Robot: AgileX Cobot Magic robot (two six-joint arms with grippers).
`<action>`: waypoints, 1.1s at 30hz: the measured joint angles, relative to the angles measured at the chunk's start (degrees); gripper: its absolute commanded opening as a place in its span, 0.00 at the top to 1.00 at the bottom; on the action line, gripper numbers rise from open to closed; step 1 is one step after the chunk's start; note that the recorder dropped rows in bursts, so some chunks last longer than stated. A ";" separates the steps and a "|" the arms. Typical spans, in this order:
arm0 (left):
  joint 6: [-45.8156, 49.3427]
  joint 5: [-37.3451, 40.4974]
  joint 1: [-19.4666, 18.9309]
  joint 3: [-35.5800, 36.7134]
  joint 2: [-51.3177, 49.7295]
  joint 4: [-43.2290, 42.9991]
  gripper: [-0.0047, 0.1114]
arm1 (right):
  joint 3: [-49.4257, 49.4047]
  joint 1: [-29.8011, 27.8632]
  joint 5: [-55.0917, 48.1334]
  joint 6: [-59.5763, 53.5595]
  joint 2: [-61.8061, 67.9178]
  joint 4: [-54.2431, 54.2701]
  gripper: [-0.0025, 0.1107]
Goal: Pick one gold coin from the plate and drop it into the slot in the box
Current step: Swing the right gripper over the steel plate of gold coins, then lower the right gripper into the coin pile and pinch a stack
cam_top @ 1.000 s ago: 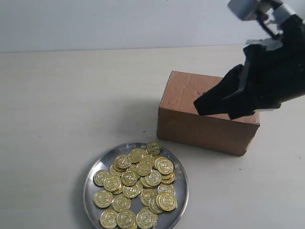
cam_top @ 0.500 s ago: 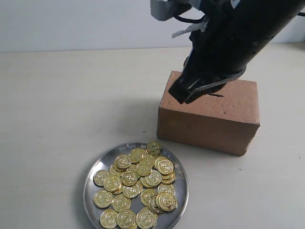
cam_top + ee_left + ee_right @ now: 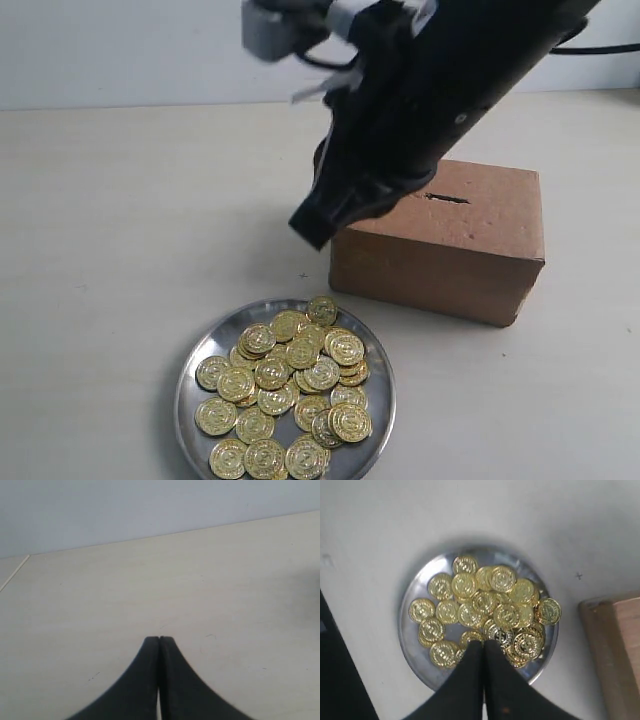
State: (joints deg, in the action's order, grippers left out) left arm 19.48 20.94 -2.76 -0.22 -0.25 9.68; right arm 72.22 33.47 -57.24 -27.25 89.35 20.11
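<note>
The silver plate [image 3: 184, 392] lies at the front of the table, heaped with gold coins [image 3: 289, 376]. Behind it to the right stands the brown cardboard box [image 3: 430, 262], its dark slot [image 3: 446, 198] showing on top. My right gripper [image 3: 312, 234] hangs shut above the table, left of the box and behind the plate. The right wrist view looks down on the plate [image 3: 419, 656] and coins [image 3: 485, 605], with the gripper [image 3: 484, 643] shut and empty above them. My left gripper [image 3: 159, 638] is shut over bare table, and it does not show in the exterior view.
The black right arm [image 3: 450, 80] slants across the upper middle and covers the box's back left corner. A corner of the box [image 3: 615, 645] shows in the right wrist view. A pale wall [image 3: 120, 50] runs along the table's far edge.
The right arm has swung left from above the box toward the plate, uncovering the slot. Its jaws stay shut. The plate, coins and box have not moved.
</note>
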 measured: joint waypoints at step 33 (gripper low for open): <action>0.00 0.00 0.00 0.00 0.00 0.00 0.96 | -15.53 8.40 29.32 -17.12 13.45 14.03 0.59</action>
State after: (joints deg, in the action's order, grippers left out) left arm 19.48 20.94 -2.76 -0.22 -0.25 9.68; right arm 56.69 41.87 -27.92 -44.37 102.80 34.14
